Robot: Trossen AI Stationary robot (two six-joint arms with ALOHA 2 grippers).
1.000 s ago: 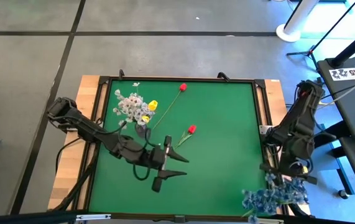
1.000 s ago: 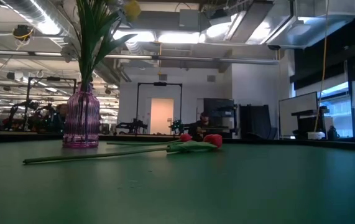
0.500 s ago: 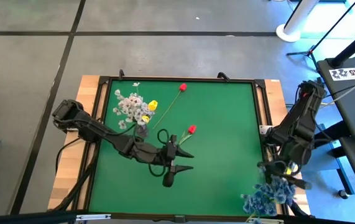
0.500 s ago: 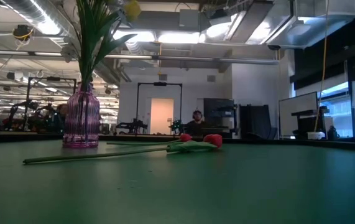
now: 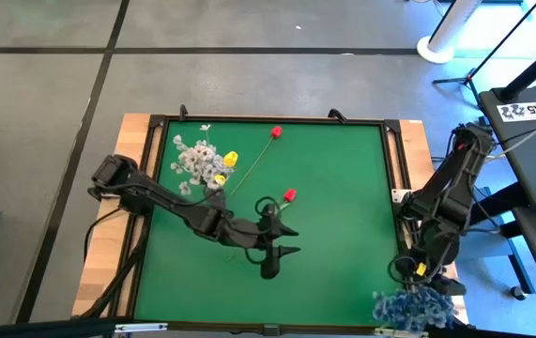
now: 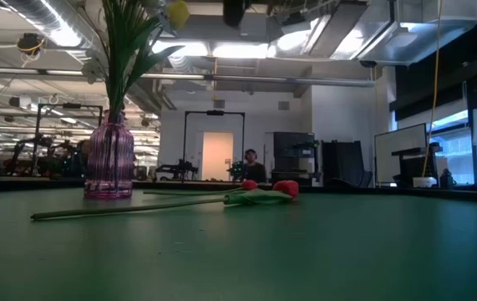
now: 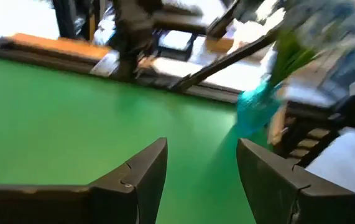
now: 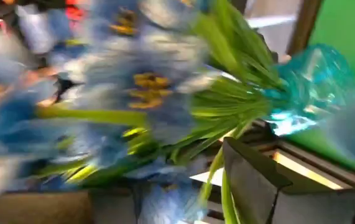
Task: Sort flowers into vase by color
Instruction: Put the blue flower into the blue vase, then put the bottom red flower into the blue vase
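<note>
White sprays and a yellow tulip (image 5: 231, 158) already stand in the purple vase (image 6: 109, 160). Two red tulips (image 5: 288, 195) lie unsorted on the mat beside the left gripper (image 5: 280, 240), half open and empty. The right gripper (image 5: 416, 272), fingers unreadable, hovers by the blue sprays (image 5: 414, 307) in their teal vase (image 8: 311, 78).

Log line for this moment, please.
left gripper: jaws open, empty, mid-mat beside red tulip | right gripper: at blue flowers, off mat's near-right corner | second red tulip unsorted
</note>
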